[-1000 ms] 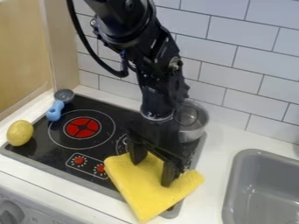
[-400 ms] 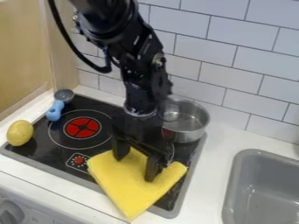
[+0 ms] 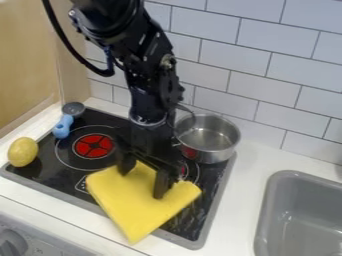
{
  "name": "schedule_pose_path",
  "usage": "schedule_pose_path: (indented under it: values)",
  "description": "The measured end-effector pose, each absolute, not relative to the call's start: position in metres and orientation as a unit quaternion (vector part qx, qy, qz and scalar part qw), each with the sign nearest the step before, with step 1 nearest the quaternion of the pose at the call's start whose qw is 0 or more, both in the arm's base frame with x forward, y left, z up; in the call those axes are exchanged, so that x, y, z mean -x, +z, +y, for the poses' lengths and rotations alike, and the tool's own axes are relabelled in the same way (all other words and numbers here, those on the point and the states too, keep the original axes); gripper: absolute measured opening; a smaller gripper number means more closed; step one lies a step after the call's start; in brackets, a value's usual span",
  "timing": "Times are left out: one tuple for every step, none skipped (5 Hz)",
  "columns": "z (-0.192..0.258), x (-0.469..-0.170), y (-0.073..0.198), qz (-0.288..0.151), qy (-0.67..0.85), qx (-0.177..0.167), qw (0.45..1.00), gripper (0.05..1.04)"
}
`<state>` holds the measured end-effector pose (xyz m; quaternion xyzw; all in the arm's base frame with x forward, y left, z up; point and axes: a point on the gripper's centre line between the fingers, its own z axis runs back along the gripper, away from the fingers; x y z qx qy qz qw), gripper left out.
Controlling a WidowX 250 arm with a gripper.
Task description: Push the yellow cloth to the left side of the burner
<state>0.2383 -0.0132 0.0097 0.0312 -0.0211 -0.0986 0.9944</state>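
Nearest, lower left: grey control knob (image 3: 12, 243) on the front panel below the white counter (image 3: 244, 200). Yellow cloth (image 3: 137, 205) next, spread askew over the front part of the black stove top (image 3: 212, 182), covering part of the printed controls; its nearest corner pokes past the stove's front edge. Cloth sits in front of and to the right of the red-centred burner (image 3: 93, 146) in view, not on its left side. Gripper (image 3: 142, 184) is down at the cloth, fingers wide apart, one tip toward its left part, one toward its right, cloth surface between them, not pinched. Grey sink (image 3: 287, 175) at right, apart from stove. Yellow egg-shaped object (image 3: 23, 151) at the stove's left edge. Farther back, scoop with blue handle (image 3: 62, 127) and grey bowl, near the back left corner. Metal pot (image 3: 217, 145), upright, at the back right corner. Behind: white tiled wall (image 3: 267, 75), wooden panel (image 3: 27, 55) at left.
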Motion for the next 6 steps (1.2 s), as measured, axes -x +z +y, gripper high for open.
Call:
schedule_pose_path:
  values:
    - [-0.005, -0.239, 0.010, -0.021, -0.088, -0.035, 0.995, 0.999]
    - [0.000, -0.240, 0.011, -0.020, -0.081, -0.037, 0.996, 0.999]
    - [0.005, -0.250, 0.012, -0.023, -0.075, -0.040, 0.996, 0.999]
    - [0.012, -0.262, 0.010, -0.025, -0.069, -0.043, 0.996, 0.999]
    - [0.020, -0.272, 0.009, -0.028, -0.064, -0.043, 0.997, 0.999]
    - [0.023, -0.280, 0.009, -0.029, -0.058, -0.043, 0.997, 0.999]
